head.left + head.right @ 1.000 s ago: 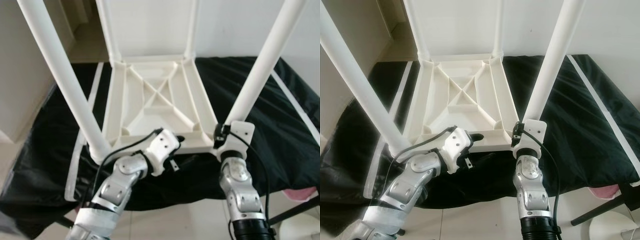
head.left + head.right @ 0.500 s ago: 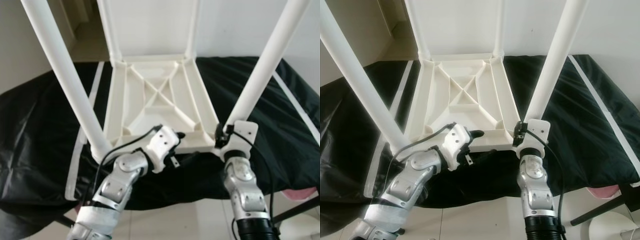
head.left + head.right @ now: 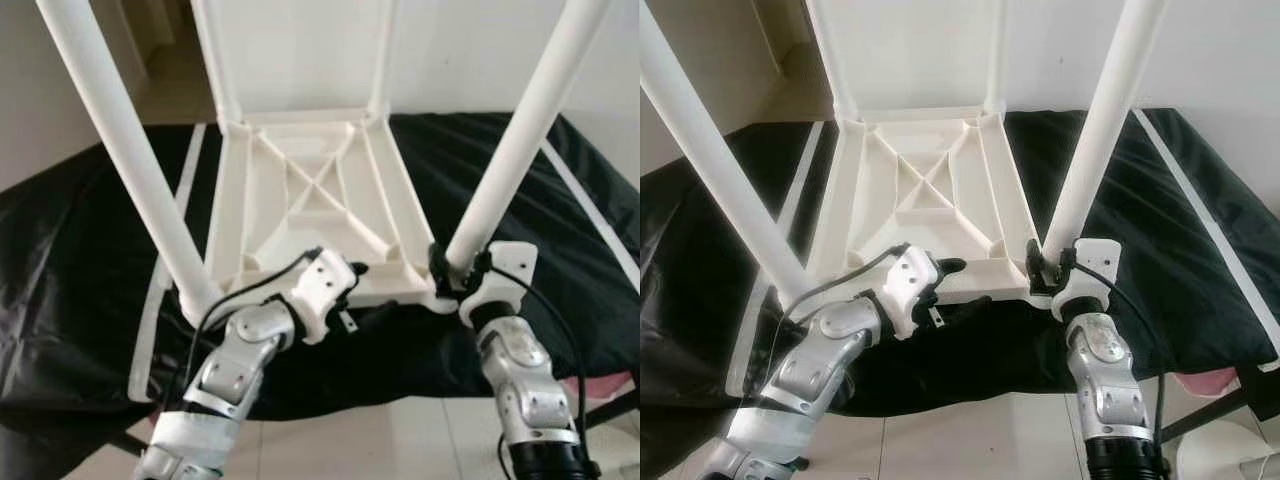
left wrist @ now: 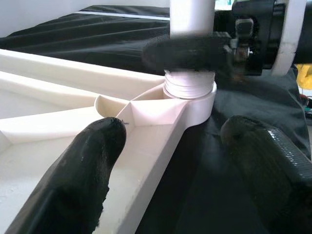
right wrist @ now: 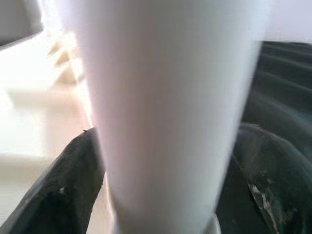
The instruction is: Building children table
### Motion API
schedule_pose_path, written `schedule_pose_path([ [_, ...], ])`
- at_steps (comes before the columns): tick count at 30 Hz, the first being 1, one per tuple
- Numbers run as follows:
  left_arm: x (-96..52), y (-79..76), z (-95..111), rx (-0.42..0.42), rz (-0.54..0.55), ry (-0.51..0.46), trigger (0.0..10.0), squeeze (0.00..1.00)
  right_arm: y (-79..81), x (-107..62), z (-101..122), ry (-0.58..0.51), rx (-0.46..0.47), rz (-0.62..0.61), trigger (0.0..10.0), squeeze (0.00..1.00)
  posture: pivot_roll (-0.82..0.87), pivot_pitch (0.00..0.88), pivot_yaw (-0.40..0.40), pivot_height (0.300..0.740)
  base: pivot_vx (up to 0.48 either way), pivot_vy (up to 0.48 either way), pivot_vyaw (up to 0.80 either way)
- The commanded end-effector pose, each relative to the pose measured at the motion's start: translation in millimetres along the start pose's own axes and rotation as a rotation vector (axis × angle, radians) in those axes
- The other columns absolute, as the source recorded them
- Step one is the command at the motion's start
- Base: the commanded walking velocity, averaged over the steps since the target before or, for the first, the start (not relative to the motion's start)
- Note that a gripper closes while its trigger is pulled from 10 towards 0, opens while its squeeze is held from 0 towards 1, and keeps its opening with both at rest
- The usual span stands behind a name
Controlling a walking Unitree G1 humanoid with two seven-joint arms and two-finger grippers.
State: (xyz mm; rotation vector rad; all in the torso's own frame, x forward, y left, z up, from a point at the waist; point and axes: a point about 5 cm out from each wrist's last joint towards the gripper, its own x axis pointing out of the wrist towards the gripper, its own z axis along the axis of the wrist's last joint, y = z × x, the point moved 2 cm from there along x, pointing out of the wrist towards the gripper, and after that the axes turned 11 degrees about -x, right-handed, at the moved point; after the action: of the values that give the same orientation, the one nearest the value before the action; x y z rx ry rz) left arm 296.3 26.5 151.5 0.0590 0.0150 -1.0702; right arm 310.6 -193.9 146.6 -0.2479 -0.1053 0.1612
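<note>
Gripping: right hand [image 3: 1048, 262], lower right, fingers closed around white table leg [image 3: 1095, 140] at its base.
Left hand [image 4: 170, 146]: fingers apart, straddling upturned tabletop [image 3: 930, 215] edge, lower centre.

Silver jointed arms, white wrist housings, black cables, black-fingered pincers.

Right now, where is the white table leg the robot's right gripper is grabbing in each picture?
Left eye view: white leg, rising toward upper right.
Right eye view: same leg, right of centre.
Left wrist view: its base, top centre.
Right wrist view: close up, between the gripper's fingers.
Shared landmark: the upturned tabletop.
</note>
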Motion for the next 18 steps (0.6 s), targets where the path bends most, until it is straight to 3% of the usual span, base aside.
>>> schedule_pose_path([
  [1,0.3,-0.9,0.3,0.018,-0.011,0.012,10.0,0.0,4.3,0.5,-2.8,-0.002,0.015,0.043,10.0,0.0,-0.09,0.044,0.002,0.74,0.0,0.0,0.0],
  [5,1.4,-1.1,1.5,0.026,-0.013,0.012,10.0,0.0,7.0,2.9,-5.3,-0.004,-0.032,0.215,10.0,0.0,-0.09,0.044,0.003,0.74,0.0,0.0,0.0],
  [13,2.1,0.2,2.3,0.04,-0.015,0.019,10.0,0.0,8.1,11.6,-4.2,-0.013,-0.091,0.31,10.0,0.0,-0.08,0.043,0.008,0.74,0.0,0.0,0.0],
  [14,2.3,0.1,2.9,0.042,-0.017,0.019,10.0,0.0,7.7,14.0,-4.5,-0.013,-0.105,0.313,8.0,0.0,-0.08,0.043,0.008,0.74,0.0,0.0,0.0],
  [15,2.2,0.1,3.5,0.044,-0.018,0.018,10.0,0.0,7.3,15.9,-5.5,-0.007,-0.116,0.315,0.0,0.0,-0.08,0.043,0.006,0.74,0.0,0.0,0.0],
  [18,0.8,1.2,3.7,0.05,-0.015,0.02,10.0,0.0,7.6,15.6,-9.7,0.006,-0.128,0.328,0.0,0.0,-0.07,0.044,0.004,0.74,0.0,0.0,0.0],
])
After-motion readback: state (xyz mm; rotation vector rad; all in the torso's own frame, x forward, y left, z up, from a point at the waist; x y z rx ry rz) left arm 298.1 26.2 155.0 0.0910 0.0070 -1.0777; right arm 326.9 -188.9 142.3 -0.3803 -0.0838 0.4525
